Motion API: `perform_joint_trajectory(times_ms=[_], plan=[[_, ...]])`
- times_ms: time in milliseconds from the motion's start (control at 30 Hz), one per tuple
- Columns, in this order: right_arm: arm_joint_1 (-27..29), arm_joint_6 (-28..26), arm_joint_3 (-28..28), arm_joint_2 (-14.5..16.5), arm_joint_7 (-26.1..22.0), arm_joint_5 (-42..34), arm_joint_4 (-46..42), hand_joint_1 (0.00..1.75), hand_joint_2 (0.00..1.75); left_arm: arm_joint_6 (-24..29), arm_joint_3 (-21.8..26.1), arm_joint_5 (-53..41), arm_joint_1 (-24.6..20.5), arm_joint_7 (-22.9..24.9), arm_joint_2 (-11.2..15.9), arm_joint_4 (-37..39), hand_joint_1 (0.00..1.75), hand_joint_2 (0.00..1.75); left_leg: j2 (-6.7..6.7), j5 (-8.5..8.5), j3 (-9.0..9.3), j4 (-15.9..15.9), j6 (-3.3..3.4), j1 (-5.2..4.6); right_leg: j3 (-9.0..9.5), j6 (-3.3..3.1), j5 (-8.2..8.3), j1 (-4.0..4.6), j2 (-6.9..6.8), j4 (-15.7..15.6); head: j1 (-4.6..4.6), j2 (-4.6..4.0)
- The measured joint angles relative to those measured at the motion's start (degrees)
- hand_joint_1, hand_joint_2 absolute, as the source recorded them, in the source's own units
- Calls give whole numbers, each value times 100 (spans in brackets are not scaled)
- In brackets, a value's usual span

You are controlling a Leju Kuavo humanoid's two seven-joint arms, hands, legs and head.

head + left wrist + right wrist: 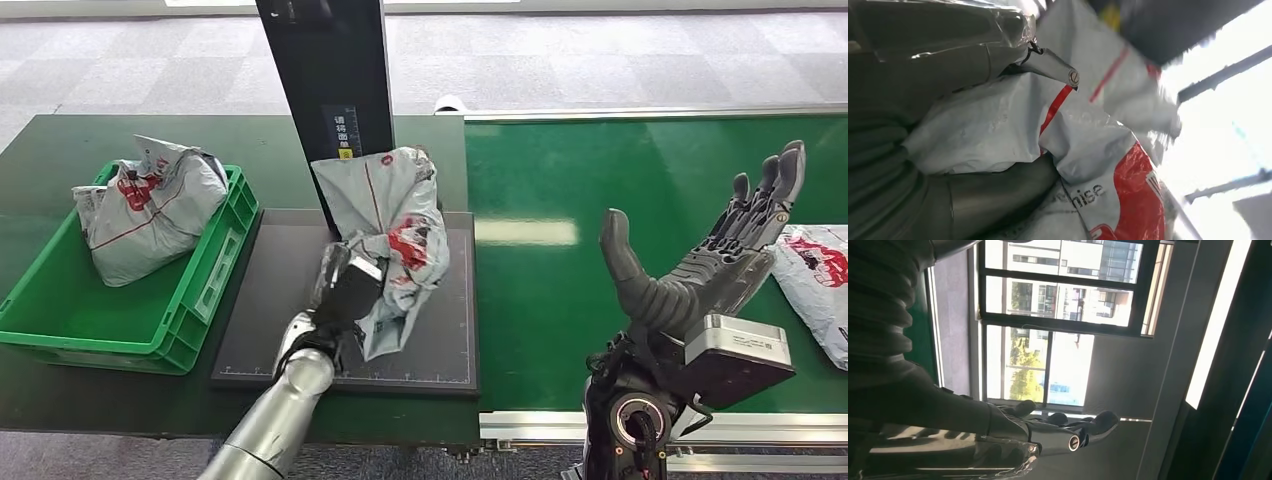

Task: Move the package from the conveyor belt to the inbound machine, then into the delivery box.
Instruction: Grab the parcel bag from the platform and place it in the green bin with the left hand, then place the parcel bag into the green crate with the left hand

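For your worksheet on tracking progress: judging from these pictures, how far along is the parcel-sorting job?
Done: one package already lies in the green delivery box. In hand: the left robot hand grips a second package over the dark inbound machine platform, off the conveyor belt. Left: moving that package into the box, then the package waiting on the belt beside the open right robot hand.

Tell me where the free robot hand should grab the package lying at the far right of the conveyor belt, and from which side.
Probably the package's near left edge, reached from its left, where the right robot hand hovers open, palm up, over the conveyor belt. The bag looks flat and soft, so its crumpled edge should bunch into a fold. The rest runs out of the head view.
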Motion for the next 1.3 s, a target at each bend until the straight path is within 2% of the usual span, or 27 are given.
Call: perform_joint_trajectory(times_ms=[133, 233, 400, 533, 633, 800, 900, 1000, 1100, 1200, 1300], plan=[[130, -114, -34, -10, -40, 23, 9, 0, 175, 1190, 585, 787, 430, -650, 271, -1878, 175, 175, 18, -4, -6, -4, -5, 2, -11, -2, -2, 4, 17, 1, 0, 0], [205, -174, -70, -43, 38, 58, 104, 0, 175, 1523, 1205, 1566, 603, -987, 515, -2928, 175, 175, 18, -4, -7, -5, -7, 4, -13, -7, -6, 6, 16, 1, -1, 0], [295, -195, -154, -97, 89, 52, 339, 0, 175, 1523, 1908, 1920, 664, -1239, 767, -3549, 175, 175, 8, -2, -7, -5, -8, 8, -8, -8, -8, 5, 4, 1, 1, 0], [414, -129, -170, -145, 280, 51, 504, 0, 175, 1610, 2218, 2040, 596, -1039, 917, -3530, 175, 175, 8, -2, -6, -3, -8, 2, -7, -6, -6, -1, 4, -1, 3, 0], [648, -61, -177, -215, 266, -174, 745, 0, 175, 1455, 2609, 2135, 306, -798, 1204, -2906, 175, 175, 7, -2, -5, -3, -8, 2, -8, -6, -6, -2, 3, -1, 2, 0], [875, 20, -132, -332, 216, -425, 1114, 0, 175, 1353, 3181, 1845, -533, -644, 1821, -542, 175, 175, 15, 3, -2, -4, -14, 5, -12, -16, 0, 7, 10, 4, 1, 0], [914, 72, -68, -374, 285, -450, 1234, 0, 175, 1410, 3291, 1411, -1015, -213, 2152, 900, 175, 175, 23, 4, -2, -4, -16, 10, -15, -19, 2, 10, 17, 6, 2, 0], [917, 132, 1, -410, 351, -449, 1339, 0, 175, 1360, 3270, 906, -1478, 516, 2425, 2022, 175, 175, 21, 4, -2, -4, -17, 11, -10, -19, 1, 8, 16, 6, 3, 0], [911, 183, 48, -440, 385, -448, 1440, 0, 175, 1290, 3220, 524, -1827, 1194, 2635, 2770, 175, 175, 22, 4, 1, -5, -17, 10, -7, -19, 2, 7, 18, 6, 2, 0], [907, 197, 69, -462, 388, -449, 1506, 0, 175, 1266, 3166, 431, -2015, 1346, 2755, 3197, 175, 175, 24, 3, 5, -5, -17, 10, -4, -19, 2, 7, 20, 5, 1, 0], [907, 198, 75, -468, 388, -449, 1519, 0, 175, 1262, 3148, 421, -2049, 1359, 2778, 3277, 175, 175, 24, 3, 7, -5, -17, 10, -3, -19, 2, 7, 19, 5, 1, 0]])
